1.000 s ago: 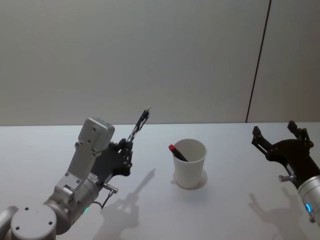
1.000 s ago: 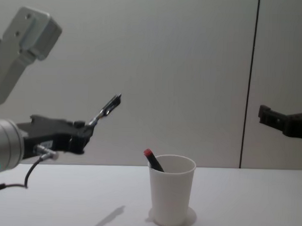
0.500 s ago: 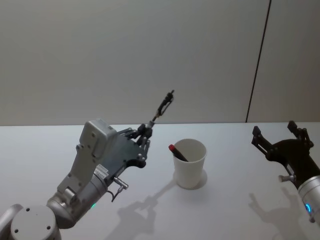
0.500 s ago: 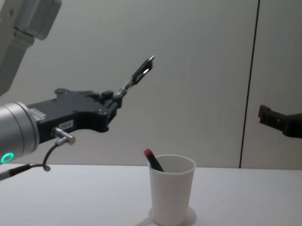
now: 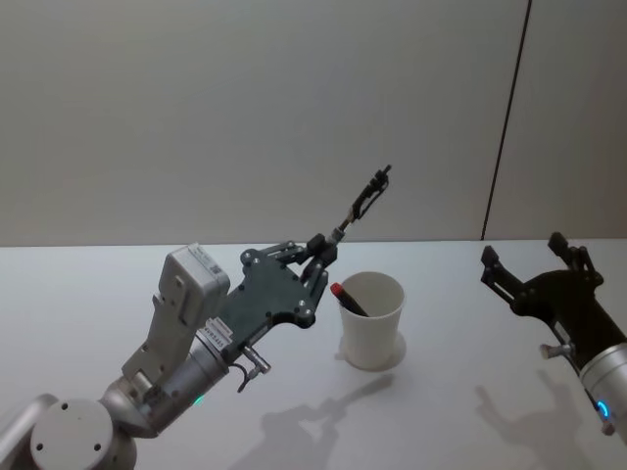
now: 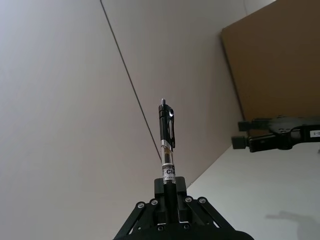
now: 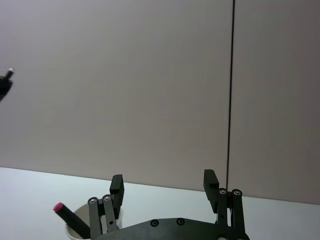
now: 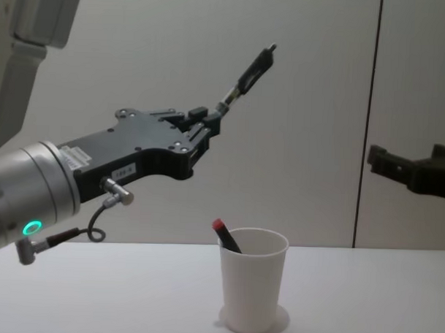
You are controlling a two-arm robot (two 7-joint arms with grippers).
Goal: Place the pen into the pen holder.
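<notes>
The left gripper is pinching the lower end of a black click pen with a clear barrel, its fingers pressed together on it. The pen is tilting up and to the right, clip end uppermost. The chest view, looking from the side, is showing the left gripper hanging well above the white table, with the pen high over the rim of the plain white paper cup. The head view is placing the cup just right of the gripper. The left wrist view is showing a printed label on the barrel. A dark pen with a red tip is leaning left inside the cup. The right gripper is hovering at the right, well apart from the cup, and the right wrist view is showing its fingers spread wide, holding nothing.
</notes>
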